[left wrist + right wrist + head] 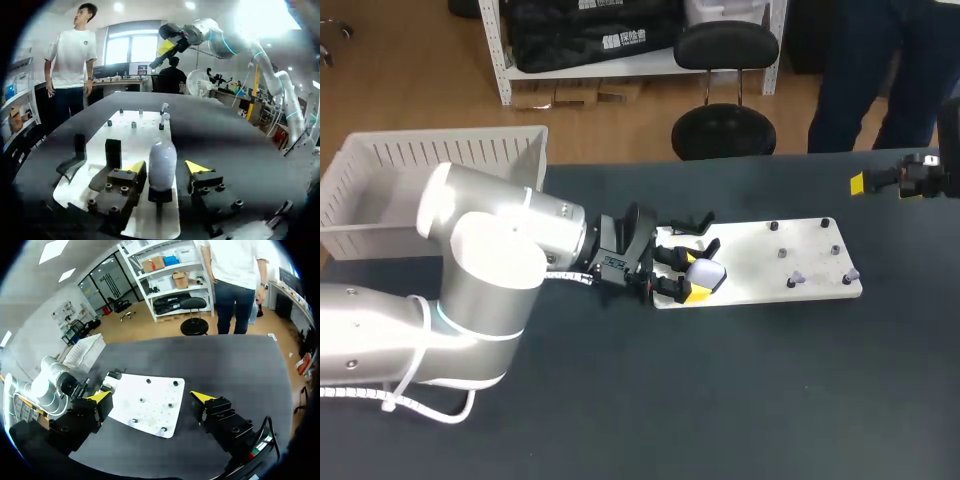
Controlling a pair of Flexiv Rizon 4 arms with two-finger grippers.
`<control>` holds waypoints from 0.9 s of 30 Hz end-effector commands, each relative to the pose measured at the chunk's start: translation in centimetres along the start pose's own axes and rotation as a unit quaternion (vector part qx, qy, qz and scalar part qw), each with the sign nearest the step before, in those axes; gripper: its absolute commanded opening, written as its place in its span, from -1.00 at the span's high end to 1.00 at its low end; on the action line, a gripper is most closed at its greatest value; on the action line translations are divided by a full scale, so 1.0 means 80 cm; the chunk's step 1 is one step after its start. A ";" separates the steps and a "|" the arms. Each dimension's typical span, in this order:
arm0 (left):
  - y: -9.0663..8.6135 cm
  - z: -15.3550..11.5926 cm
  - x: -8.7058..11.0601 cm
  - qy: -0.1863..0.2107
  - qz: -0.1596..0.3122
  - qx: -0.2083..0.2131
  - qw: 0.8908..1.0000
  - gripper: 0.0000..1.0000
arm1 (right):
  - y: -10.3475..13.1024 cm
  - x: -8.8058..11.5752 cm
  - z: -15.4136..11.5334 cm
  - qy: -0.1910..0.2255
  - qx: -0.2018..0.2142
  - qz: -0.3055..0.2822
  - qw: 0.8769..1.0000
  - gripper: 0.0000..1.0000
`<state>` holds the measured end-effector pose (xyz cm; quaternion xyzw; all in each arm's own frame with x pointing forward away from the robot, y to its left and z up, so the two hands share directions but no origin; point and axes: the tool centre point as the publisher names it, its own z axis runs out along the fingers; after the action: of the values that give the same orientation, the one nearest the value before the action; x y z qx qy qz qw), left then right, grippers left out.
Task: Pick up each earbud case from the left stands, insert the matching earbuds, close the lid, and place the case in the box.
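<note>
A white earbud case (162, 161) stands upright on a black stand at the near end of the white board (135, 137). My left gripper (166, 167) straddles it, one yellow tip on each side. One tip is almost at the case and a small gap shows at the other, so the gripper is open. The head view shows the same case (706, 275) between the left gripper's (688, 275) tips. Two small white earbuds (798, 277) (852, 272) sit on pegs at the board's right end. My right gripper (150, 396) hangs wide open and empty, high over the table's far right (918, 180).
Beside the case stand two empty black stands (112, 152) (75, 155). Several dark pegs (775, 227) dot the board (760, 255). A white slatted box (430, 175) sits at the table's back left, behind my left arm.
</note>
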<state>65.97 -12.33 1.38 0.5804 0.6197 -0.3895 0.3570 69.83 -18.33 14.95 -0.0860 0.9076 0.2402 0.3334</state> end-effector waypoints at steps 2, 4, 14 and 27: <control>0.002 0.002 0.001 0.000 0.000 0.001 1.000 0.12 | -0.001 0.000 0.000 0.000 0.000 0.000 1.000 -1.00; 0.002 0.003 0.002 0.001 -0.001 0.001 1.000 0.21 | -0.001 0.000 0.000 0.000 0.000 0.000 1.000 -1.00; 0.003 0.002 0.002 -0.001 -0.002 -0.001 1.000 0.57 | -0.001 0.000 0.000 0.000 0.000 0.000 1.000 -1.00; 0.008 -0.007 -0.002 -0.001 0.004 -0.006 1.000 1.00 | -0.001 0.000 0.000 0.000 0.000 0.000 1.000 -1.00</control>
<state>66.52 -12.12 1.48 0.5799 0.6203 -0.3854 0.3610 69.83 -18.33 14.95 -0.0860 0.9076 0.2402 0.3334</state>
